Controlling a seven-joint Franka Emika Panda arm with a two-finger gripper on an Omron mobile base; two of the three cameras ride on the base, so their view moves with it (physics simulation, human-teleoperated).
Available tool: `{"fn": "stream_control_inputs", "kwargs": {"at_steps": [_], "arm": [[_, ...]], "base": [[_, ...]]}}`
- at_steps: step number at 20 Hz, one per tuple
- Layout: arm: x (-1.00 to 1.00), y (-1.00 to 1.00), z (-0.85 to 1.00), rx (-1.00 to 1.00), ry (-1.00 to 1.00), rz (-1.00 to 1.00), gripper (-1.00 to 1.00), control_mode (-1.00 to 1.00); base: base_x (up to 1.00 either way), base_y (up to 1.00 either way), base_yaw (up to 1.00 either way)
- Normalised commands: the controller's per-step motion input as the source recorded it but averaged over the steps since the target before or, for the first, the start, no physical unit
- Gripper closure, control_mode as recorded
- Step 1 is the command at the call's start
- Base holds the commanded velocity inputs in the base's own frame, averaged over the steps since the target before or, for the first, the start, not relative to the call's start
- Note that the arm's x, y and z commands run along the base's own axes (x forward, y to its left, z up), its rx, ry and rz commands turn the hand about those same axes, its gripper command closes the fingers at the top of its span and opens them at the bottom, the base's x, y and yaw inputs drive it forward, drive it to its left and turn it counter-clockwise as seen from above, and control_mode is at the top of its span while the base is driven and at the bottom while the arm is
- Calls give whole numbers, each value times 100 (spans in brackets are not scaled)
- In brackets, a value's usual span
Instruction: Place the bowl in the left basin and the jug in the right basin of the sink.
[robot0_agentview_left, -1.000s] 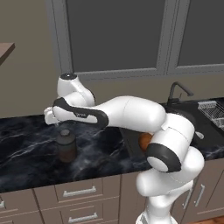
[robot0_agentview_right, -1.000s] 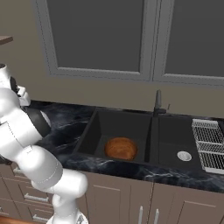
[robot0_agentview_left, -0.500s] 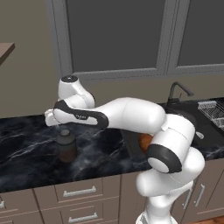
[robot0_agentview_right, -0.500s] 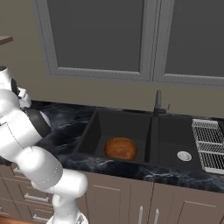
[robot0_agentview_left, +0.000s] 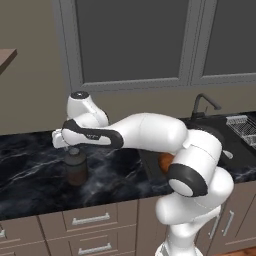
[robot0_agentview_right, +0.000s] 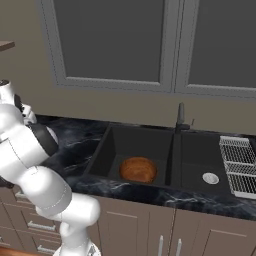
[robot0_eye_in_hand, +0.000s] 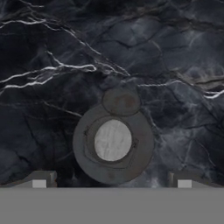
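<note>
A white robot arm reaches over a black marble counter (robot0_agentview_left: 30, 185), well to the left of the black double sink (robot0_agentview_right: 165, 150). The end effector (robot0_eye_in_hand: 111, 183) hangs directly above the small dark brown jug (robot0_agentview_left: 76, 166), its fingers spread wide on either side of the jug's cap, seemingly lined up to descend and grasp it. The jug stands upright on the counter, apart from the sink. The reddish-brown wooden bowl (robot0_agentview_right: 138, 169) already rests in the wider left basin (robot0_agentview_right: 107, 150). The narrower right basin (robot0_agentview_right: 200, 155), beside it, holds its silver drain (robot0_agentview_right: 210, 178), awaiting the jug.
</note>
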Motion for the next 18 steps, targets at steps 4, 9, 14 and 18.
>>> {"fn": "stream_control_inputs", "kwargs": {"at_steps": [4,9,14,18], "arm": [[2,7,-15,0,5,0,-100,-100],[26,11,-2,0,1,0,-100,-100],[23,9,-7,0,2,0,-100,-100],[0,13,-13,0,9,-1,-100,-100]], "base": [[0,0,0],[0,0,0],[0,0,0],[0,0,0]]}}
